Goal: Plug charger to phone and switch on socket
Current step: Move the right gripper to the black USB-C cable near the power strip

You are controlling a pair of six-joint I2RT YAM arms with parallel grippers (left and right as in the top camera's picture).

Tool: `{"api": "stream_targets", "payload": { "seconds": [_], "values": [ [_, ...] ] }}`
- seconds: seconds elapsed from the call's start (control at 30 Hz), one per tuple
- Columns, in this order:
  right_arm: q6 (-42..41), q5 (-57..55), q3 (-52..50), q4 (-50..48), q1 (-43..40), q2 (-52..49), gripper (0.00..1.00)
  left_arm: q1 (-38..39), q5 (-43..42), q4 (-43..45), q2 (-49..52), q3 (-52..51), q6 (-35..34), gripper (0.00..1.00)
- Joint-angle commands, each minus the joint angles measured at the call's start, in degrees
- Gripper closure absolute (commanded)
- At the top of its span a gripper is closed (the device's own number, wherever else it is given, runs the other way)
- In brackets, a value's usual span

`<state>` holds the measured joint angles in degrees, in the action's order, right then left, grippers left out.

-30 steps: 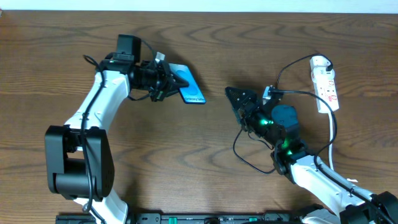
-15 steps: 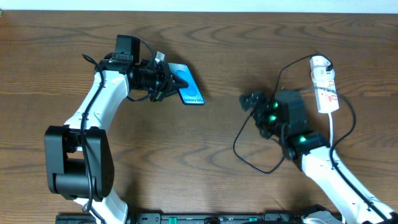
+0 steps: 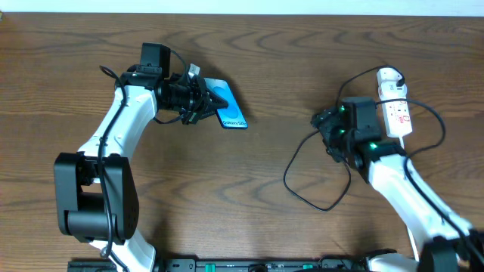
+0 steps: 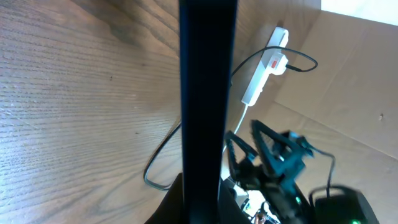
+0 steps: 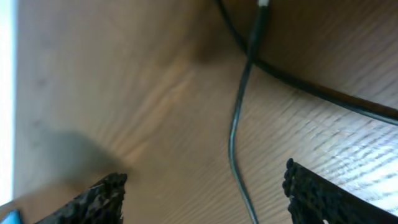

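Observation:
My left gripper [image 3: 207, 100] is shut on the phone [image 3: 230, 107], gripping its left end and holding the blue screen tilted above the table. From the left wrist, the phone [image 4: 208, 93] shows edge-on as a dark upright bar between the fingers. The white socket [image 3: 395, 106] lies at the far right. The charger [image 3: 302, 193], a thin black cable, loops from the socket across the wood. My right gripper [image 3: 321, 125] hovers just left of the socket, open. In the right wrist view the charger [image 5: 238, 127] runs between the spread fingers [image 5: 99, 198] of my right gripper [image 5: 205, 198], touching neither.
A white cord [image 3: 404, 177] trails from the socket toward the front right under my right arm. The left wrist view takes in the socket [image 4: 266, 68], the cable loop [image 4: 160, 163] and my right arm [image 4: 277, 165]. The table's far edge [image 3: 242, 15] runs along the top.
My right arm has swung right and back from mid-table toward the socket, and its jaws have narrowed a little. The left arm and the phone have stayed put.

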<state>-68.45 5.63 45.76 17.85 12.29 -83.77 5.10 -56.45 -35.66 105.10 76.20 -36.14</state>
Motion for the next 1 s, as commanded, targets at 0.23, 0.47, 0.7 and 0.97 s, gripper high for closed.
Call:
{"api": "stream_targets", "payload": {
  "seconds": [0.23, 0.47, 0.7, 0.97],
  "values": [
    [-4.4, 1.5, 2.3, -4.0, -0.4, -12.7, 0.33, 0.1, -1.4, -3.0, -1.2, 0.7, 0.8, 0.92],
    [-5.2, -5.9, 2.3, -5.2, -0.4, -14.0, 0.43, 0.1, -1.3, -3.1, -1.2, 0.7, 0.8, 0.93],
    [-5.2, -5.2, 2.3, -8.5, 0.1, -17.2, 0.61, 0.1, -1.3, -3.1, -1.2, 0.7, 0.8, 0.92],
    [-5.2, -4.5, 2.3, -9.0, 0.2, -22.4, 0.78, 0.1, -1.3, -3.1, -1.2, 0.7, 0.8, 0.93]
  ]
}}
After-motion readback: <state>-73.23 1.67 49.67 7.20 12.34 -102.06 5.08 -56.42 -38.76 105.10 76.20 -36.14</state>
